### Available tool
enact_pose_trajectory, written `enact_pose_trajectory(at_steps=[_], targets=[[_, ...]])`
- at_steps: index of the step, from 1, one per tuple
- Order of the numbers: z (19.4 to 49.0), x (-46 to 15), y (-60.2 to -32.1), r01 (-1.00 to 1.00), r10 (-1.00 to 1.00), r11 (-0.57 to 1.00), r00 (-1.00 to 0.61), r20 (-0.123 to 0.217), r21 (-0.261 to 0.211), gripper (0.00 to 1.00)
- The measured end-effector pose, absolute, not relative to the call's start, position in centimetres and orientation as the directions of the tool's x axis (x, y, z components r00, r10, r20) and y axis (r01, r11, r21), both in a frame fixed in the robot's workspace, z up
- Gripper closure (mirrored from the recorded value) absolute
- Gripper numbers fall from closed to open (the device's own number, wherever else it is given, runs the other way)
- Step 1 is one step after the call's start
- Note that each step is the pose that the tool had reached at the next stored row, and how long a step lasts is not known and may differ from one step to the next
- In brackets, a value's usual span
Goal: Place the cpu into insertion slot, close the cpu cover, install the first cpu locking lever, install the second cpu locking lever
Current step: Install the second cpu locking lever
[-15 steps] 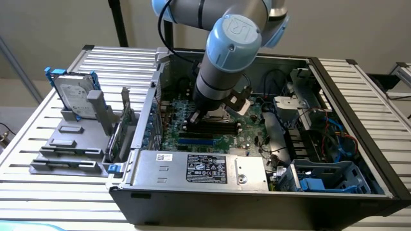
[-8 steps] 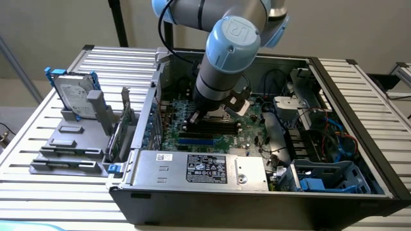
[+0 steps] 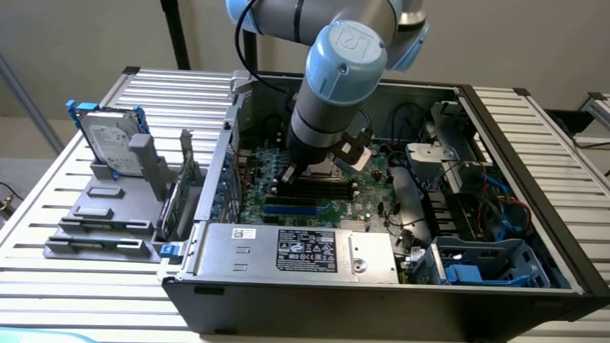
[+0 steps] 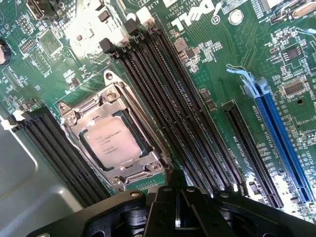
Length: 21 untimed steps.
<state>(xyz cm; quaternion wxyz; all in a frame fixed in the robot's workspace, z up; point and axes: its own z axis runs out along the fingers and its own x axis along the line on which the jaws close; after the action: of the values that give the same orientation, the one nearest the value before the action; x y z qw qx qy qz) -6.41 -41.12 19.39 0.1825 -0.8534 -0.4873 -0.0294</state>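
Observation:
The cpu (image 4: 111, 143), a square chip with a dull silver top, lies flat in the insertion slot on the green motherboard. The cpu cover (image 4: 74, 122), a silver metal frame, lies down around it, and the chip shows through its window. The slot itself is hidden beneath the two. My gripper (image 4: 177, 200) hovers just beside the socket, its black fingers shut with nothing between them. In the exterior view the arm reaches down into the open computer case, with the gripper (image 3: 293, 174) low over the motherboard.
Long black memory slots (image 4: 168, 103) flank the socket on both sides, and a blue card slot (image 4: 284, 140) lies farther off. The case holds a power supply (image 3: 305, 250), a blue drive cage (image 3: 486, 264) and cables (image 3: 496, 204). A hard drive (image 3: 110, 143) stands in a grey holder on the exterior view's left.

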Motion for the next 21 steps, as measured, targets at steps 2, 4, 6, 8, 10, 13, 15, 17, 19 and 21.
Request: enact_pose_trajectory(at_steps=[2, 4, 6, 8, 10, 13, 15, 17, 19, 21], targets=[[19.8, -6.4, -41.1, 0.842, 0.822, -0.459, 0.523, 0.225, -0.282, 0.89], [20.3, -6.4, -41.1, 0.842, 0.822, -0.460, 0.524, 0.223, -0.281, 0.89], [20.8, -6.4, -41.1, 0.842, 0.823, -0.461, 0.524, 0.221, -0.280, 0.89], [21.1, -6.5, -41.1, 0.842, 0.823, -0.462, 0.524, 0.219, -0.279, 0.89], [21.5, -6.5, -41.1, 0.842, 0.824, -0.462, 0.524, 0.216, -0.277, 0.89], [21.7, -6.6, -41.1, 0.842, 0.826, -0.464, 0.523, 0.211, -0.275, 0.89], [21.9, -6.8, -41.1, 0.842, 0.827, -0.464, 0.523, 0.208, -0.273, 0.89], [22.1, -6.9, -41.1, 0.842, 0.827, -0.465, 0.523, 0.207, -0.272, 0.89], [22.1, -7.0, -41.1, 0.843, 0.827, -0.465, 0.523, 0.207, -0.272, 0.89], [22.1, -7.0, -41.1, 0.843, 0.827, -0.465, 0.523, 0.207, -0.272, 0.89]])
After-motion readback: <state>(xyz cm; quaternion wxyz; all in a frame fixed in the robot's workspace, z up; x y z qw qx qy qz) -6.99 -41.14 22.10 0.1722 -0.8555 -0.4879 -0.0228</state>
